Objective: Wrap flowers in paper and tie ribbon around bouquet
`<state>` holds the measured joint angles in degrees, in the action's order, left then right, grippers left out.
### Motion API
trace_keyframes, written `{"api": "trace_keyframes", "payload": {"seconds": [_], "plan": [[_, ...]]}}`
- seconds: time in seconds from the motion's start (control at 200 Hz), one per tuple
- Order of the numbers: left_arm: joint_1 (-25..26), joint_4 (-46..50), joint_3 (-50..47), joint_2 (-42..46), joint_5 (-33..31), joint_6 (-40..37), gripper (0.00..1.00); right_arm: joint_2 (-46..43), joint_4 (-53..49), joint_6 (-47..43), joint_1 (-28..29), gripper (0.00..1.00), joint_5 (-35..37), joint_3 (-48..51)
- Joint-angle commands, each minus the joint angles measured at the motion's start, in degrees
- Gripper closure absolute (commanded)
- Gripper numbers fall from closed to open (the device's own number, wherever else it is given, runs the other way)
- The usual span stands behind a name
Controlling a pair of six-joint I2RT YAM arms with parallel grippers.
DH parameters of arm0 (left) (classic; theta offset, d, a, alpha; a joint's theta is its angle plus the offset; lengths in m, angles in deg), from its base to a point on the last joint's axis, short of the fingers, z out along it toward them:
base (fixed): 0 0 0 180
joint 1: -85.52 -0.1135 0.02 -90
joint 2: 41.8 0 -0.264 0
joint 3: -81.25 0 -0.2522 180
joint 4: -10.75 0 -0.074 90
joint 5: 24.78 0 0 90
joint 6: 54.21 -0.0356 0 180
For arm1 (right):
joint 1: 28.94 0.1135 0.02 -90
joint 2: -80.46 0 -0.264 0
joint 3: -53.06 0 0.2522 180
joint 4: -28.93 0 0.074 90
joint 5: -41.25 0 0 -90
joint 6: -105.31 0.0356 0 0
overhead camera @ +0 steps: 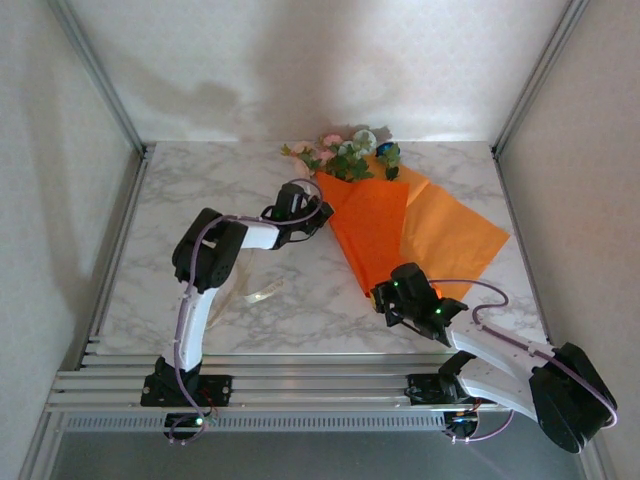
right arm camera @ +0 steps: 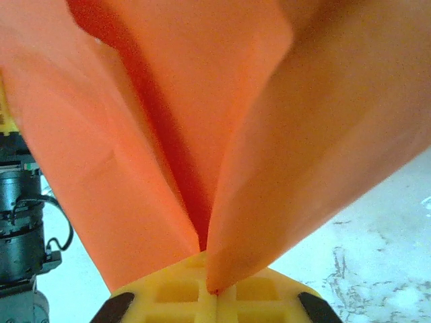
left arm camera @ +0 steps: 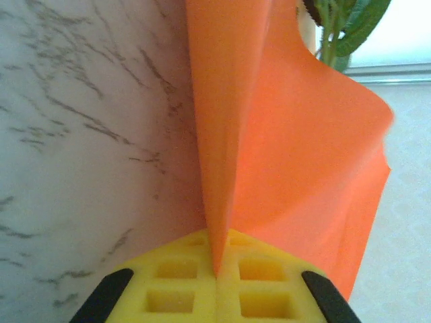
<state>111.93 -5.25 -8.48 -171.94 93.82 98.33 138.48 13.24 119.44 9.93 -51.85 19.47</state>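
Right hand [right arm camera: 214,291] clamped on narrow tip of glossy bright-orange paper sheet [overhead camera: 375,225]. Pale cream ribbon strip [overhead camera: 262,294] lies on marble table [overhead camera: 200,190], on the near side of left hand [left arm camera: 217,272]. Left hand pinches sheet's edge; pink-white-blue artificial flowers [overhead camera: 350,155] just beyond it.

My table [overhead camera: 200,190] was white marble with grey veins, filling the middle of the top view. Silver slotted rails [overhead camera: 320,385] ran along its lower edge. Pale walls [overhead camera: 300,60] closed it in, with a slanted metal post [overhead camera: 98,75] at upper left and another post [overhead camera: 541,70] at upper right.
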Motion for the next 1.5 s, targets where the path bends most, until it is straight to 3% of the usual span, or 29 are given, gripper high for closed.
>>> {"api": "trace_keyframes", "payload": {"seconds": [0.0, 0.14, 0.19, 0.21, 0.35, 0.4, 0.46, 0.496, 0.691, 0.756, 0.836, 0.926, 1.011, 1.201, 1.216, 1.251, 1.286, 1.381, 1.492], "plan": [[-1.71, -1.15, 1.86, -2.1, -2.68, 0.03, 1.0, 0.91, -2.75, -0.53, 0.03, 1.0, -0.86, -0.34], [-1.98, -1.38, 3.22, -2.77, -2.76, 0.12, 1.0, 1.44, -2.29, -0.67, -0.02, 1.0, -1.03, -0.45], [-2.07, -0.25, 4.12, -3.16, -3.12, 0.06, 0.74, 1.55, -2.05, -0.64, -0.01, 1.0, -1.12, -0.38], [-2.08, 0.22, 4.44, -3.26, -3.27, 0.04, 0.68, 1.59, -1.95, -0.66, 0.02, 1.0, -1.12, -0.38], [-2.46, 0.12, 6.46, -4.7, -3.31, 0.96, 0.66, 1.9, -1.67, -0.7, 0.04, 1.0, -1.11, -0.47], [-2.62, 0.66, 7.53, -5.37, -3.52, 0.94, 0.7, 1.85, -1.76, -0.78, -0.02, 1.0, -1.06, -0.47], [-2.93, 1.11, 8.94, -6.35, -3.42, 1.04, 0.92, 1.92, -1.8, -0.83, 0.04, 1.0, -1.04, -0.47], [-3.2, 0.9, 9.25, -6.65, -3.55, 1.26, 1.0, 1.99, -1.82, -0.88, -0.02, 1.0, -1.12, -0.47], [-4.52, 0.73, 10.82, -6.99, -3.6, 1.29, 1.0, 1.91, -1.79, -0.8, -0.02, 1.0, -1.04, -0.03], [-4.94, 2.24, 12.27, -7.52, -3.2, 0.85, 0.7, 2.01, -1.61, -0.82, 0.04, 1.0, -1.07, -0.03], [-5.38, 3.37, 13.47, -8.07, -3.33, 0.26, 0.66, 2.16, -1.5, -0.78, 0.02, 1.0, -1.21, -0.03], [-6.01, 3.96, 15.3, -9.19, -2.72, 0.35, 0.72, 2.3, -1.41, -0.81, -0.02, 1.0, -1.38, 0.06], [-6.46, 4.6, 17.58, -10.64, -1.45, 0.23, 1.0, 2.61, -1.23, -0.78, -0.01, 1.0, -1.33, 0.09], [-7.42, 7.02, 16.06, -7.75, -3.84, -1.34, 1.0, 2.69, -1.15, -0.87, 0.02, 1.0, -1.3, -0.01], [-7.47, 7.53, 15.63, -7.14, -4.26, -1.51, 0.96, 2.68, -1.13, -0.91, -0.01, 1.0, -1.3, -0.03], [-7.57, 9.16, 14.77, -5.6, -5.4, -2.08, 0.71, 2.68, -1.19, -0.9, 0.03, 1.0, -1.28, -0.16], [-7.48, 11.3, 13.7, -3.75, -6.33, -2.86, 0.6, 2.67, -1.15, -0.87, -0.02, 1.0, -1.3, -0.2], [-6.46, 16.33, 7.9, 3.08, -8.49, -3.16, 0.44, 2.59, -1.43, -1.12, 0.0, 1.0, -1.19, -0.72], [-3.2, 16.62, -5.05, 14.37, -9.0, -0.66, 0.39, 2.38, -1.6, -1.22, -0.02, 1.0, -1.17, -1.09]]}}
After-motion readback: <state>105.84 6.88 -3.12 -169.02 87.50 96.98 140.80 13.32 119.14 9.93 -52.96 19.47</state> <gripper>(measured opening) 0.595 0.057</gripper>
